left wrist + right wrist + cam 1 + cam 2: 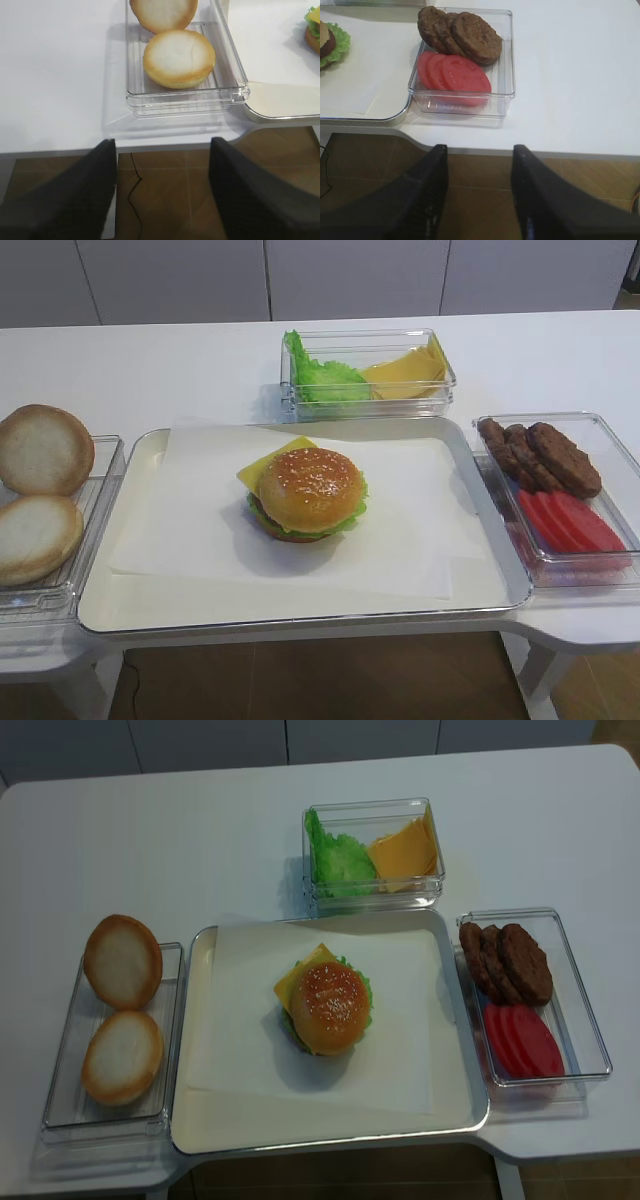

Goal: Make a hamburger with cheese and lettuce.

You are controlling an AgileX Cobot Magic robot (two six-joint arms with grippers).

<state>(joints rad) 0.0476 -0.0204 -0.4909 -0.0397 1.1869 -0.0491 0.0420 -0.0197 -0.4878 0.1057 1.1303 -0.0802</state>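
On the far left of the white bench, two pale round bun halves lie in a clear plastic tray; the left fingers hang spread apart and empty off the bench edge. Mid-tray, on white paper, stands the hamburger: sesame bun on top, yellow cheese corner and ruffled green lettuce peeking out. Rightward, the right fingers gape empty near brown patties. Assembly looks complete; both arms seem parked, nothing further needed.
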